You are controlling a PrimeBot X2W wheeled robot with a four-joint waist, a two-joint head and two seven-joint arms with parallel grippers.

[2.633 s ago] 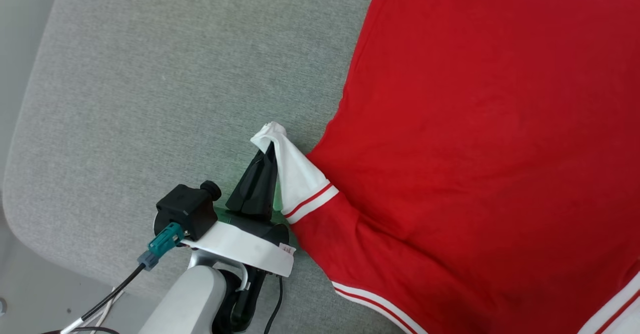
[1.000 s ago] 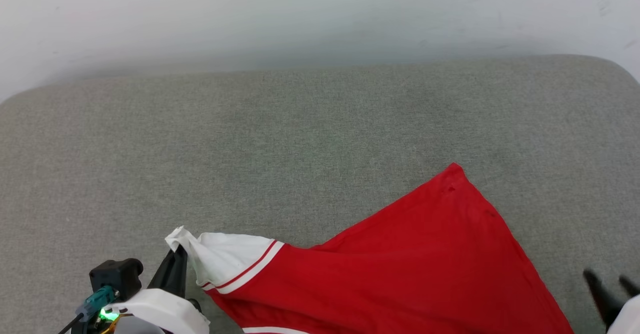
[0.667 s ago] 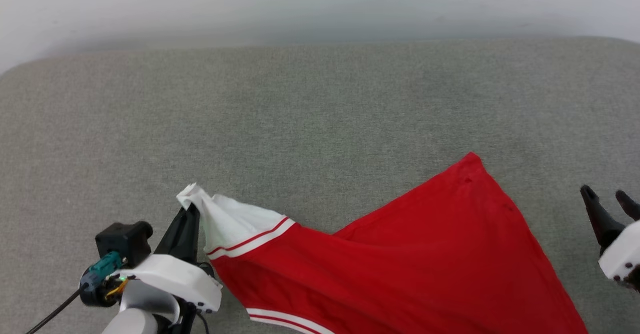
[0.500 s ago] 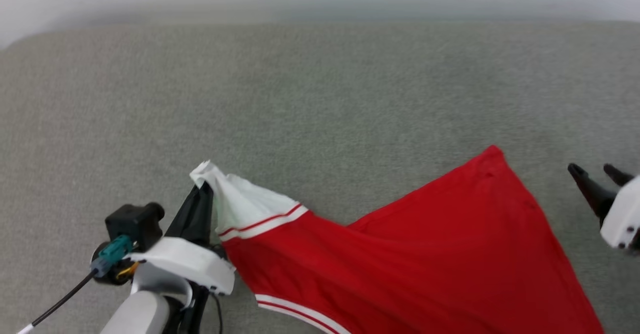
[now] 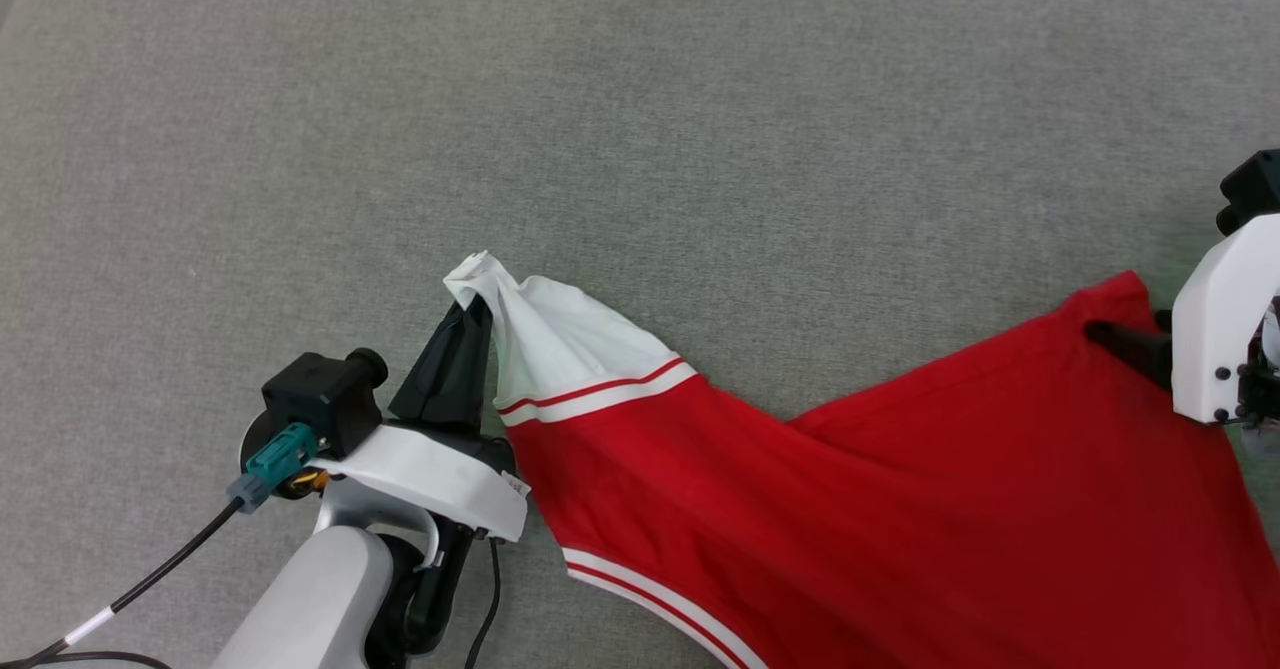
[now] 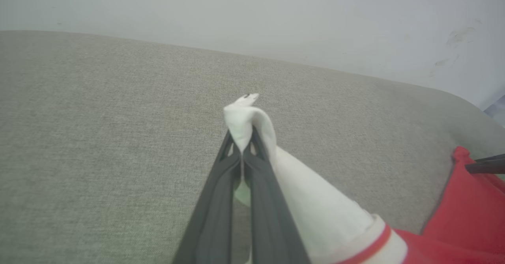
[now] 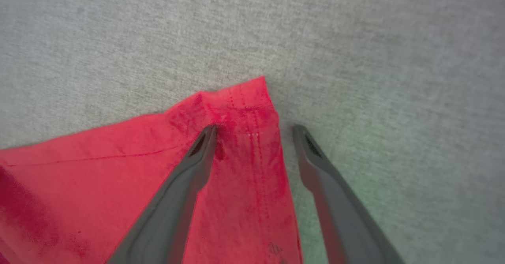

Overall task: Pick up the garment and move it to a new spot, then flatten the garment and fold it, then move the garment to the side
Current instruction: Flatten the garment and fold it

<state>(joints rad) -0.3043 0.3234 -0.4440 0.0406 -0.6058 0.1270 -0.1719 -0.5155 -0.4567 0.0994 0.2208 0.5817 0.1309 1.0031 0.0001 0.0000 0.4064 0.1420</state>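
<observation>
On a grey padded surface [image 5: 500, 99], the red garment [image 5: 900, 489] lies spread between two claws. The left claw [image 5: 476, 314] is clamped on the tip of its white sleeve [image 5: 565, 339] (pinched up into a peak). The right claw [image 7: 254, 130] stands wide, one finger over the red hem corner [image 7: 244, 98] and the other over bare grey.

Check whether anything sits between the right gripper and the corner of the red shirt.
Nothing visible does. The right gripper is open right at the corner of the garment, with one finger over the red cloth and the other over the grey cushion beside its edge.
</observation>
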